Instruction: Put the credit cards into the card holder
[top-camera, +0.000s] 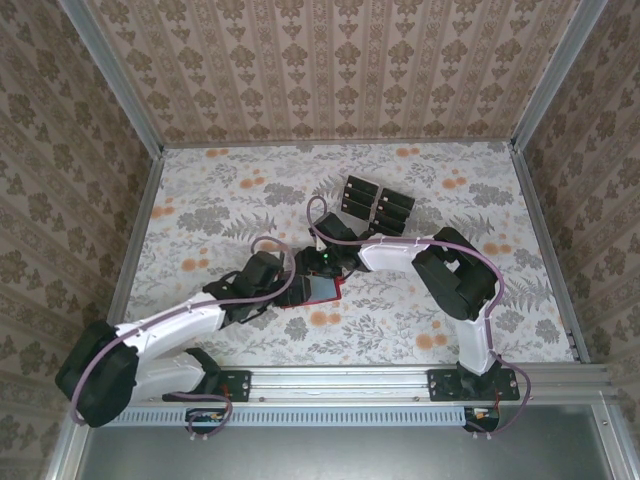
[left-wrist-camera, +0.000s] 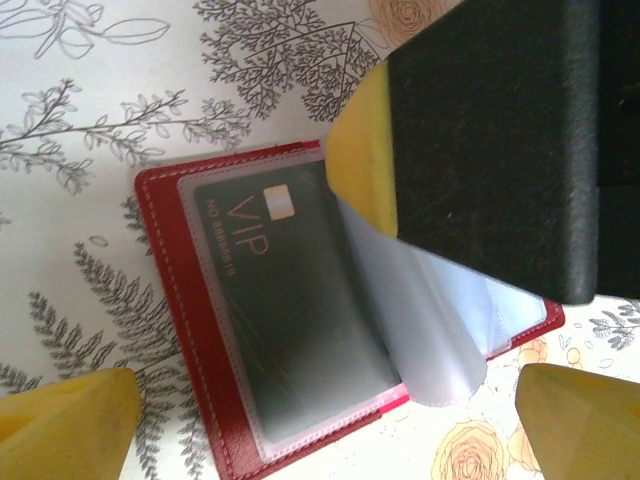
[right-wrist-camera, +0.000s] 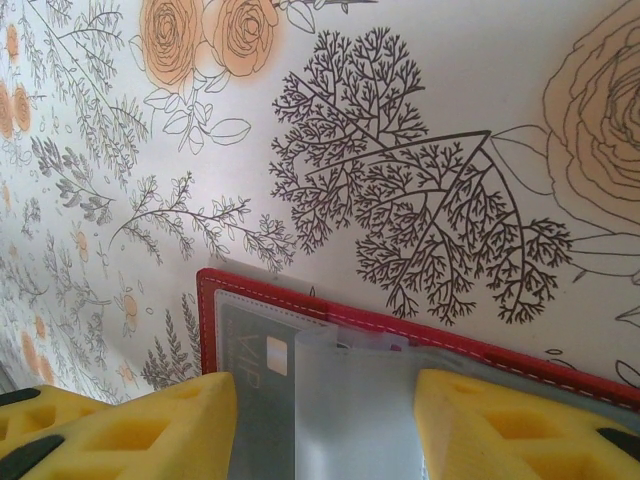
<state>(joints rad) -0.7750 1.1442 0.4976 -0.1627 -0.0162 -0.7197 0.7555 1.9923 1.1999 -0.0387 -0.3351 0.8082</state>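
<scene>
The small red leather-like folding card holder (left-wrist-camera: 200, 300) lies open and flat near the middle of the floral-papered table (top-camera: 450, 320), just beyond both arms' bases. One thin black credit card (left-wrist-camera: 290, 320) marked VIP already sits in its left clear pocket. A clear plastic leaf (left-wrist-camera: 430, 330) curls up from the spine. The right gripper (right-wrist-camera: 325, 420) stands over it with its jaws part-way apart and clenched on nothing. One yellow pad (left-wrist-camera: 365, 150) rests at the leaf's root, apparently to pin the holder and keep the next pocket exposed. The left gripper (left-wrist-camera: 320, 400) hovers above, released wide and empty, its fingertips straddling the holder. The other black credit cards (top-camera: 378, 203) wait in small stacks farther back and to the right, well apart, so a fetch seems due next.
</scene>
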